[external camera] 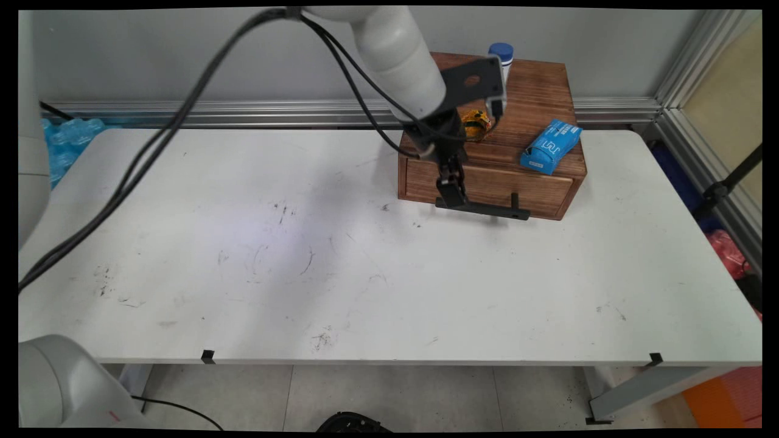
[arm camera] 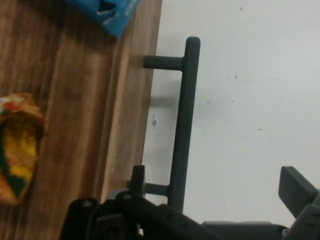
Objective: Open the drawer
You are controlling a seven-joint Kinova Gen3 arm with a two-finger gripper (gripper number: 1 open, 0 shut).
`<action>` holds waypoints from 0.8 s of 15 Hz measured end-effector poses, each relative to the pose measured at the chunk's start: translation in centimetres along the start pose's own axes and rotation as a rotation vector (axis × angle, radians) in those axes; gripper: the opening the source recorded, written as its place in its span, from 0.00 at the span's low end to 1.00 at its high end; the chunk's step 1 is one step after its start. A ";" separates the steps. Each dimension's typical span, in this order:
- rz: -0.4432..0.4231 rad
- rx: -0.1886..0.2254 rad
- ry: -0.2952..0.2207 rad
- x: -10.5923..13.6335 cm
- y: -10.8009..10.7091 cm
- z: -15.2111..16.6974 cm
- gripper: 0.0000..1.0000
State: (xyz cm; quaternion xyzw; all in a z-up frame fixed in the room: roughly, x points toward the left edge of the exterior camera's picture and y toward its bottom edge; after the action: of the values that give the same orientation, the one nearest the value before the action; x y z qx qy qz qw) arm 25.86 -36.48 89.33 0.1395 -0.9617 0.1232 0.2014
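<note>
While the arm reached down from the upper left in the main view, the gripper (external camera: pixel 451 193) hung at the front face of the wooden drawer box (external camera: pixel 535 176), right at the left end of its black bar handle (external camera: pixel 484 208). The box stood on the white table (external camera: pixel 365 274), near the far edge. On top of the box, a blue packet (external camera: pixel 551 146) lay near the front right corner, an orange and yellow wrapped item (external camera: pixel 476 124) sat toward the left, partly behind the arm, and a white bottle with a blue cap (external camera: pixel 501 56) stood at the back edge. Whether the fingers touched the handle could not be told from this view.

Seen from the hand view, the gripper (arm camera: pixel 215 200) was wide open and held nothing. The handle (arm camera: pixel 184 125) of the box (arm camera: pixel 75 125) ran up the picture between the two fingers; one finger (arm camera: pixel 137 179) lay on the box side of the bar, close to its lower post, and the other finger (arm camera: pixel 296 187) stood well apart from the bar over the table (arm camera: pixel 250 100). Beside the handle, the blue packet (arm camera: pixel 107 12) showed at the top edge on the box top, and the orange and yellow item (arm camera: pixel 17 147) lay at the left edge
</note>
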 end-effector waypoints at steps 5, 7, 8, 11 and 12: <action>0.040 -0.012 -0.046 1.0 0.3 3.8 1.00; 0.052 -0.020 -0.061 1.4 0.5 5.3 1.00; 0.058 -0.023 -0.068 1.6 0.5 6.0 1.00; 0.070 -0.034 -0.087 2.1 0.7 7.8 1.00; 0.073 -0.038 -0.093 2.2 0.7 8.3 1.00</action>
State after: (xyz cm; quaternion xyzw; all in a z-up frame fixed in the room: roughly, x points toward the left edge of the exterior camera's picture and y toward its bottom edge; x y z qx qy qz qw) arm 20.76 -38.73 82.75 0.1063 -0.9766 0.1056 0.1545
